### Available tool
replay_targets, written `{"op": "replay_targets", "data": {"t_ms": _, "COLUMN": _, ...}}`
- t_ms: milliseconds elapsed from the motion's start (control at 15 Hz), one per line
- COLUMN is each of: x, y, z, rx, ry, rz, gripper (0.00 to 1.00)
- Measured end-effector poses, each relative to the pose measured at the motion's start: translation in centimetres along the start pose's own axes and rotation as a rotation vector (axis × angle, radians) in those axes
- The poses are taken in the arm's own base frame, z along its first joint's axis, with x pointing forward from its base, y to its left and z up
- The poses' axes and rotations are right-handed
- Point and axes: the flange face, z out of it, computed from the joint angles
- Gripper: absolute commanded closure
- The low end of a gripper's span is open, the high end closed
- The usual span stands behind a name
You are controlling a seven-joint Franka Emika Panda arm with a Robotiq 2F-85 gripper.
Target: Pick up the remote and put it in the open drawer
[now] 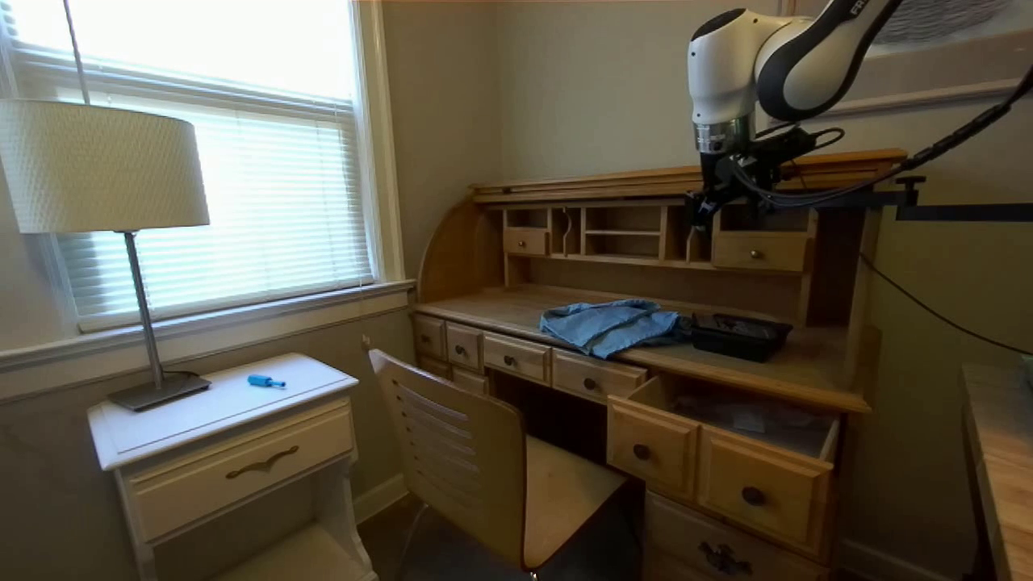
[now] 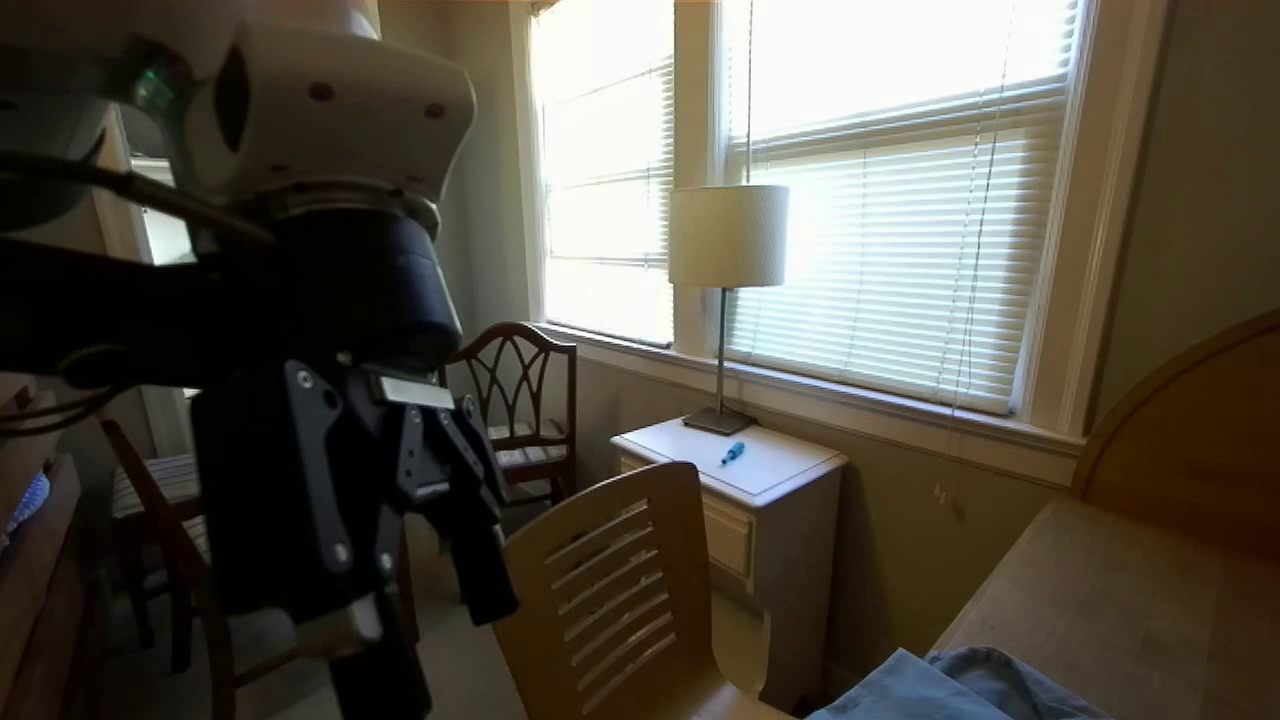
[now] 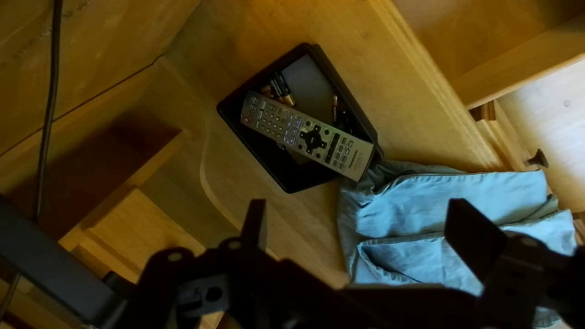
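A silver-grey remote (image 3: 292, 128) with many buttons lies slantwise across a black tray (image 3: 292, 183) in the wrist view, one end over the rim near the cloth. Small batteries lie in the tray. The tray stands on the desk in an exterior view (image 1: 738, 343); the remote hardly shows there. The open drawer (image 1: 763, 484) juts out below the desk top, in front of the tray, with clear plastic-looking stuff inside. My gripper (image 3: 358, 205) is open and empty, fingers wide apart. It hangs high above the desk in both exterior views (image 1: 700, 214) (image 2: 435, 640).
A crumpled blue cloth (image 1: 609, 323) lies on the desk touching the tray. Cubbyholes (image 1: 621, 234) stand at the desk's back. A wooden chair (image 1: 460, 452) stands before the desk. A white nightstand (image 1: 242, 411) holds a lamp (image 1: 149, 323) and a blue tool (image 1: 265, 381).
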Motion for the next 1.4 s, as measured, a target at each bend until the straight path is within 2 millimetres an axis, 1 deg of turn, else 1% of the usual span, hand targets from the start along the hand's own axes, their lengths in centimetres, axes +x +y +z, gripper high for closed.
{"op": "replay_targets", "data": {"t_ms": 67, "x": -0.1, "y": 0.1, "z": 0.1, "rx": -0.010, "ry": -0.007, "rz": 0.013, "gripper": 0.00}}
{"op": "replay_targets", "data": {"t_ms": 267, "x": -0.2, "y": -0.1, "z": 0.5, "rx": -0.083, "ry": -0.038, "rz": 0.152, "gripper": 0.00}}
{"op": "replay_targets", "data": {"t_ms": 400, "x": -0.2, "y": -0.9, "z": 1.2, "rx": -0.115, "ry": -0.053, "rz": 0.247, "gripper": 0.00}}
{"op": "replay_targets", "data": {"t_ms": 600, "x": 0.0, "y": -2.3, "z": 2.9, "rx": -0.153, "ry": -0.080, "rz": 0.390, "gripper": 0.00}}
{"op": "replay_targets", "data": {"t_ms": 733, "x": 0.5, "y": -3.0, "z": 4.5, "rx": -0.180, "ry": -0.099, "rz": 0.484, "gripper": 0.00}}
{"op": "replay_targets", "data": {"t_ms": 867, "x": 1.5, "y": -3.2, "z": 6.5, "rx": -0.209, "ry": -0.123, "rz": 0.577, "gripper": 0.00}}
{"op": "replay_targets", "data": {"t_ms": 1200, "x": 5.0, "y": -2.4, "z": 12.0, "rx": -0.274, "ry": -0.189, "rz": 0.821, "gripper": 0.00}}
{"op": "replay_targets", "data": {"t_ms": 1400, "x": 6.8, "y": -2.2, "z": 14.4, "rx": -0.300, "ry": -0.226, "rz": 0.971, "gripper": 0.00}}
